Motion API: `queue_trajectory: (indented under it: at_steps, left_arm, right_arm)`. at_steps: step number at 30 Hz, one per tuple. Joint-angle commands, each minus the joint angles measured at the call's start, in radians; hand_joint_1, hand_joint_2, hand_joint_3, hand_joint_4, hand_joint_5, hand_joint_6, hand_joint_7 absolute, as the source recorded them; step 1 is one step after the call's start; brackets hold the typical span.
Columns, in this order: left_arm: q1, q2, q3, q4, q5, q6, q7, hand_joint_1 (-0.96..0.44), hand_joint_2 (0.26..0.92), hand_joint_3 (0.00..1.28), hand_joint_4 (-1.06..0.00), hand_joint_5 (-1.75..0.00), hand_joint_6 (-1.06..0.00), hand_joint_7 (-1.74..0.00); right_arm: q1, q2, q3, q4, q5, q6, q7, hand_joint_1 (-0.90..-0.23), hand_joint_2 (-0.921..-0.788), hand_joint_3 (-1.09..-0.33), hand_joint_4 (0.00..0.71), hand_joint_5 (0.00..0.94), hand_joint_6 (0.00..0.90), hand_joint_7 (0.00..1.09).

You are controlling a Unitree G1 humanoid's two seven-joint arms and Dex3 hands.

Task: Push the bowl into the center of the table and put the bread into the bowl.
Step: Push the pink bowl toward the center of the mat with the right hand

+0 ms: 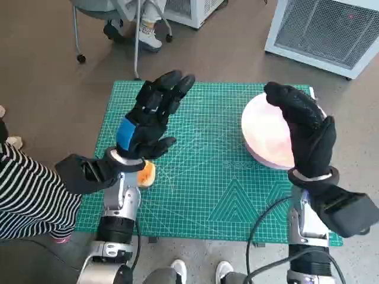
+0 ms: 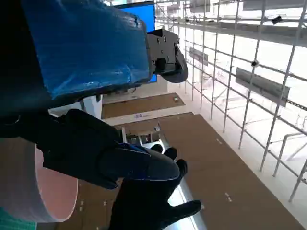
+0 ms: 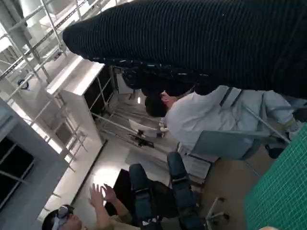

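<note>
The bread lay at the near left, under the raised left hand with fingers spread, holding nothing, while the right hand, fingers loosely apart, hovered by the bowl far right, risking tipping it when pushing.

The left hand is black and jointed, with a patch of glossy blue tape across its back; in the left wrist view that tape shows creased and shiny. A metal cuff joins it to a pale, silver-grey forearm, flanked by a black boxy housing. The right hand wears a black knitted glove, ribbed in the right wrist view. Its forearm is pale too, with a black housing and a black cable looping beside it.
</note>
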Motion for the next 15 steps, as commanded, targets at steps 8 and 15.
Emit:
queue_trajectory:
  at_steps: [8, 15]
  left_arm:
    - [-0.002, 0.012, 0.01, 0.001, 0.005, -0.021, 0.005, -0.6, 0.921, 0.27, 0.0, -0.23, 0.0, -0.48]
    - [0.004, 0.011, 0.009, 0.0, 0.013, -0.032, 0.016, -0.61, 0.921, 0.3, 0.0, -0.2, 0.0, -0.47]
  right_arm:
    - [0.036, 0.008, 0.012, -0.004, -0.005, 0.012, -0.005, -0.686, -0.921, -0.732, 0.173, 0.001, 0.098, 0.37]
    - [0.035, 0.004, 0.015, 0.0, -0.004, 0.01, 0.0, -0.681, -0.921, -0.742, 0.17, 0.0, 0.092, 0.37]
